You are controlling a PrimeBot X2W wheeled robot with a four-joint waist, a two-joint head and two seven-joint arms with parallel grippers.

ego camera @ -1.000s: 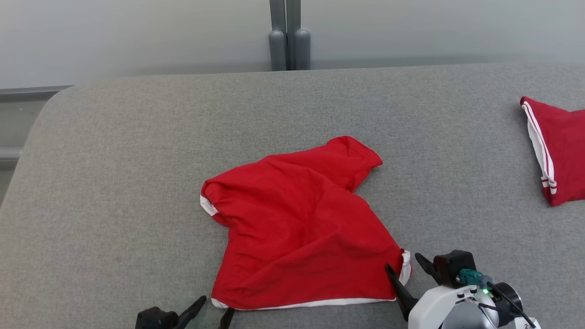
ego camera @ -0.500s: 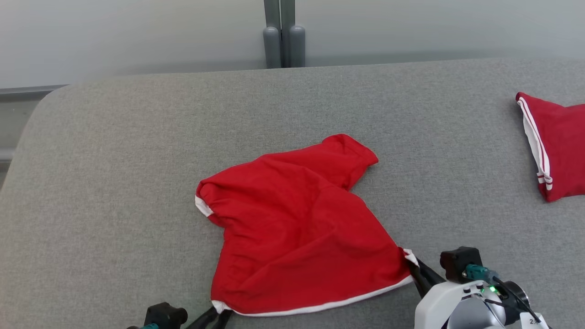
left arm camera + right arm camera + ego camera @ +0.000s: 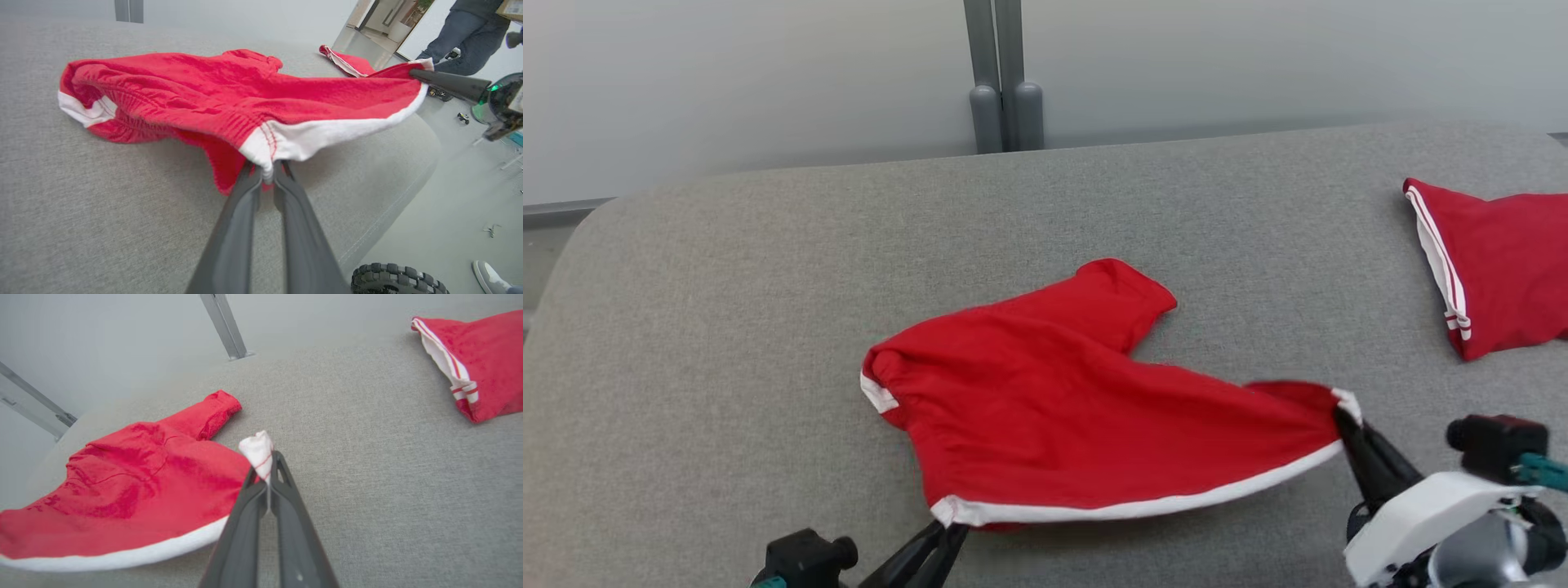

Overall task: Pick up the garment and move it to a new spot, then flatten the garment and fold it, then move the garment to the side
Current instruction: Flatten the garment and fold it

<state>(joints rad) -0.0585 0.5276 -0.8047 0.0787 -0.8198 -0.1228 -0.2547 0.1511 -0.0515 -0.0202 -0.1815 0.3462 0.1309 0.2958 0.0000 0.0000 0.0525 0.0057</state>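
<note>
A red garment (image 3: pixel 1062 408) with white trim lies on the grey padded table (image 3: pixel 727 286), its near hem lifted and stretched taut. My left gripper (image 3: pixel 949 531) is shut on the hem's left corner, seen close up as the left gripper (image 3: pixel 267 171) pinching white trim of the garment (image 3: pixel 184 90). At the hem's right corner my right gripper (image 3: pixel 1343 412) is also shut on the cloth; the right wrist view shows the right gripper (image 3: pixel 265 473) clamped on a white tuft of the garment (image 3: pixel 135 490). The far sleeve part rests on the table.
A second red garment (image 3: pixel 1494 261) with white stripes lies at the table's right side, also seen as that garment (image 3: pixel 478 359). A grey post (image 3: pixel 996 73) stands behind the table. A person's legs (image 3: pixel 461 45) and a wheel (image 3: pixel 400 279) are past the table's edge.
Both grippers closed on the hem's corners, lifted it, and the right one pulled rightward, stretching the hem taut. The head camera shifted too.
</note>
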